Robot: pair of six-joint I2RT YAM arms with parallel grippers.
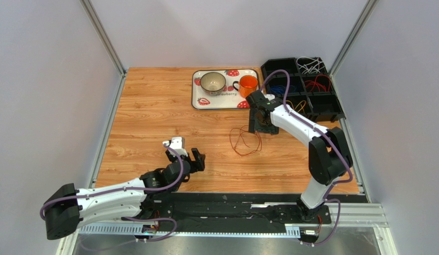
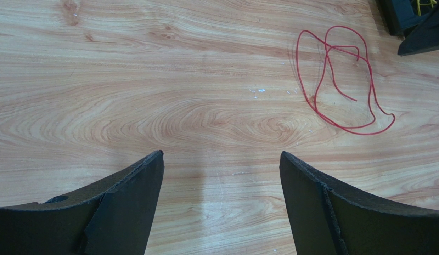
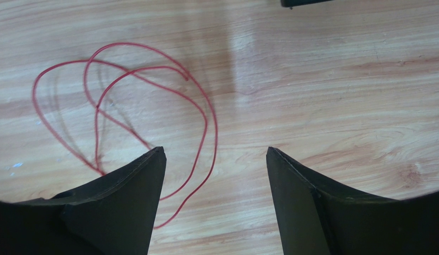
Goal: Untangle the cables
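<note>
One thin red cable (image 1: 246, 141) lies in loose loops on the wooden table, right of centre. My right gripper (image 1: 258, 125) hovers just beyond it, open, nothing between its fingers. In the right wrist view the red cable (image 3: 216, 136) runs past the left finger (image 3: 136, 186) and rests on the wood. My left gripper (image 1: 195, 160) sits low near the front, open and empty, with the red cable (image 2: 369, 74) far off to its upper right. More cables lie in a black divided box (image 1: 333, 109): white (image 1: 311, 65), blue (image 1: 280, 89), red (image 1: 318, 83), yellow (image 1: 296, 105).
A strawberry-print tray (image 1: 197, 101) at the back centre carries a beige bowl (image 1: 213, 81) and an orange cup (image 1: 248, 83). Grey walls and metal posts close in the table on three sides. A black rail holds the arm bases along the near edge.
</note>
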